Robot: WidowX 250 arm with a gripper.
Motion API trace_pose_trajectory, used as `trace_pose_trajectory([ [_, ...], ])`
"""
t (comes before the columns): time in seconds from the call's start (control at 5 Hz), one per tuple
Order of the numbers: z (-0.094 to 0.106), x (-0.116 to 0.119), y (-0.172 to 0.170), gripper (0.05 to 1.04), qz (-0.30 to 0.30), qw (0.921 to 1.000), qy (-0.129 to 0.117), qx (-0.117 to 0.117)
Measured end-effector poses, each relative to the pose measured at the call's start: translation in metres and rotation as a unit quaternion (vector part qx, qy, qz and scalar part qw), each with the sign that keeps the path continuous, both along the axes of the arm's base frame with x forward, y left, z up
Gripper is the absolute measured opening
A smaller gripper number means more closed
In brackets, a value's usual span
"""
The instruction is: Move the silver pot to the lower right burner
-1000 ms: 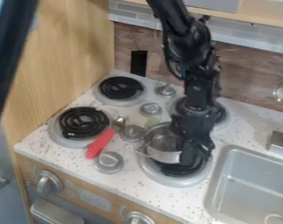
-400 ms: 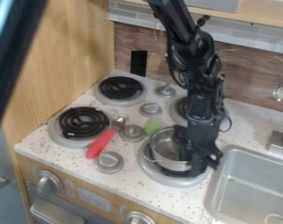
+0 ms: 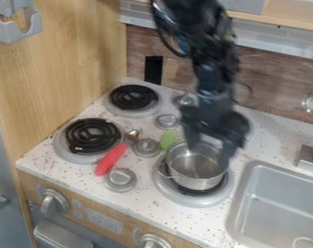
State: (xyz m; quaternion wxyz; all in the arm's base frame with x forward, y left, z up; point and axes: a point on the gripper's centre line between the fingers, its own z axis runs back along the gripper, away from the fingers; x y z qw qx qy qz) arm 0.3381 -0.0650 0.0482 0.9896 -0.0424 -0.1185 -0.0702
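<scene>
Fingers [image 3: 230,151] were spread apart with nothing pinched between them, over the back side of the lower right burner [image 3: 192,197]. The silver pot [image 3: 196,167] was sitting on that burner, upright and empty-looking, a bit toward the back, with some coil peeking out in front. So the move looked basically done to me, and the step in hand was getting clear without messing it up. Couldn't tell if either finger touched the rim. My advice: keep them wide, go straight up first, and only swing away once both tips clear the rim. Drag sideways early and you'd probably tip the pot or scoot it off the coil. Watch the wire handle [image 3: 167,176] too, it could snag. If you want it better centered, a gentle nudge toward the front should do it.

As for writing, there was pale clock-style lettering on the front panel [image 3: 104,221], below and left of the burner. Didn't spot any brand labels.
</scene>
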Motion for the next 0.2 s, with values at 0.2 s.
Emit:
trace_pose_trajectory([
  [0.2,0.0034,-0.0091,0.0108,1.004,0.033,0.9994,0.003,-0.004],
])
